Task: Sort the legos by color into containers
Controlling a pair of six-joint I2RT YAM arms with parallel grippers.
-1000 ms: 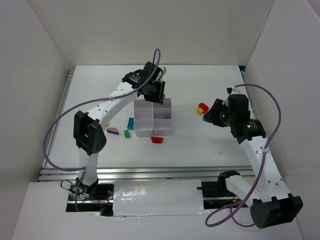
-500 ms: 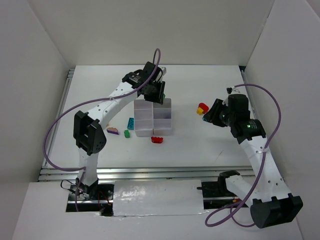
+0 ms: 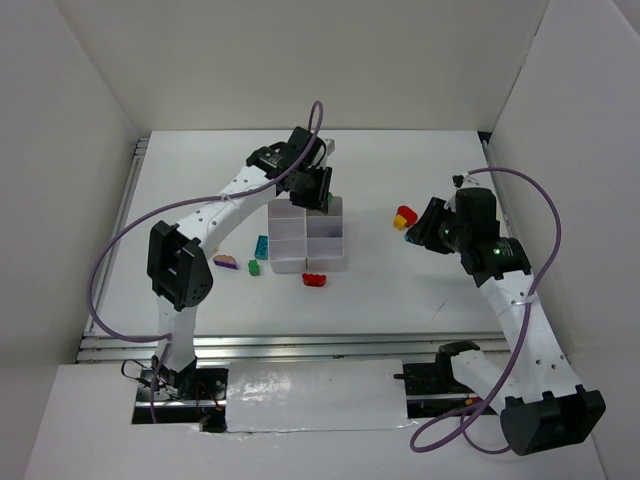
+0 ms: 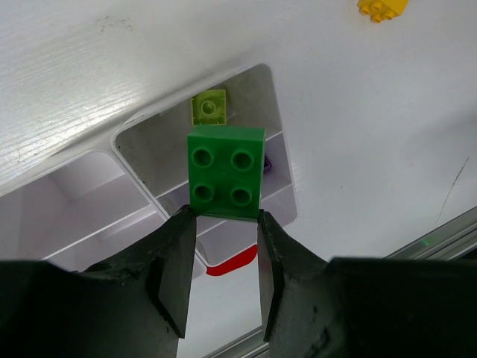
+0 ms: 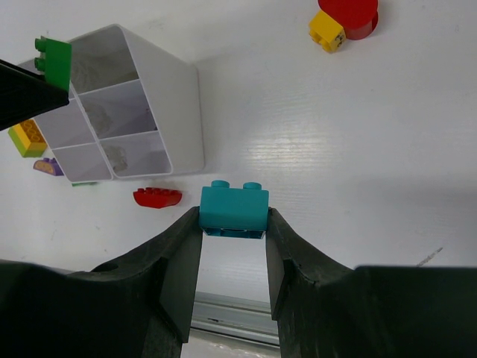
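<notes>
Left gripper clamps a green lego; right gripper clamps a teal lego, clear only from wrist view.

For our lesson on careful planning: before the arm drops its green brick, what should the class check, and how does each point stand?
1. Left pincer grips green brick: ok.
2. Brick centred over one compartment of the box: cannot tell; it overlaps an inner wall.
3. Compartment beyond it holds a lime piece, a near match: ok.
4. Right pincer holds teal brick: ok.
5. Right pincer apart from box: ok.
</notes>
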